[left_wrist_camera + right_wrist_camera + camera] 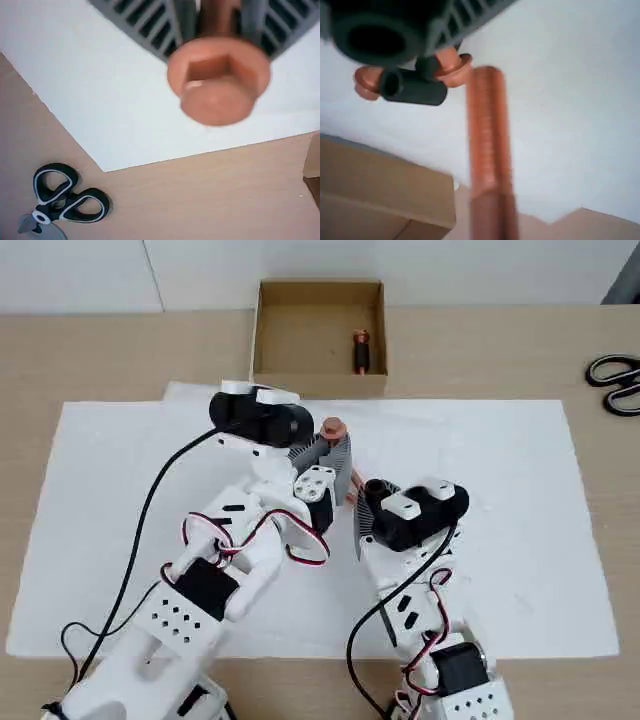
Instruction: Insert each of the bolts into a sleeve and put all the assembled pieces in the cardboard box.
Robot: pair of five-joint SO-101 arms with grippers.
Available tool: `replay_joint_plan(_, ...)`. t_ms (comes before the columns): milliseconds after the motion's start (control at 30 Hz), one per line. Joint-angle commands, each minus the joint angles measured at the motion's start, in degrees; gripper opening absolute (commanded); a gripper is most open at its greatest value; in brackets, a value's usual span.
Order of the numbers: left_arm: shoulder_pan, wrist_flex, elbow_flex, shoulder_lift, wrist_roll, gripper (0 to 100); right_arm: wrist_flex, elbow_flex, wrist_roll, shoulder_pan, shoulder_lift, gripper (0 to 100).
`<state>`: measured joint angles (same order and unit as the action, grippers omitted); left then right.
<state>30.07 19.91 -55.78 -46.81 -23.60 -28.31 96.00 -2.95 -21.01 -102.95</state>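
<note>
Orange plastic bolt with a hex flange head [217,80] sat clamped in the left gripper [330,448], head poking toward the brown cardboard box [268,335]. Right gripper [355,502] crowded in just behind, over the white paper sheet [520,500]; wide or closed, couldn't tell. Black-handled scissors [615,382] lay well apart on the wooden tabletop [100,350]. Inside the box, one assembled bolt in a black sleeve [360,352] lay near a side wall.

the hex-headed plastic bolt [217,82] is orange. the left arm's plastic fingers [135,20] are grey with open slats. the flat paper sheet [100,90] is white, the wooden bench [200,200] pale tan, the square cardboard box [320,385] brown, the scissors [65,204] black at the handles.
</note>
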Motion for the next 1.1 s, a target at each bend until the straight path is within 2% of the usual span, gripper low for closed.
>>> replay_joint_plan(0, 0.5, -1.9, 0.6, -2.3, -1.2, 1, 1.1, 0.4, 0.4, -0.5, -1.1, 0.3)
replay_joint_plan(300, 0.5, -6.2, 0.4, -2.0, -1.3, 1, 1.1, 0.4, 0.4, -3.2, -1.1, 0.3)
replay_joint_plan(633, 3.5, -6.2, -0.6, -1.9, -1.4, 1, 1.1, 0.4, 0.4, -3.5, -1.1, 0.3)
replay_joint_plan(1067, 3.5, -6.2, -1.9, -1.9, -1.4, 1, 1.1, 0.4, 0.4, -3.4, -1.1, 0.3)
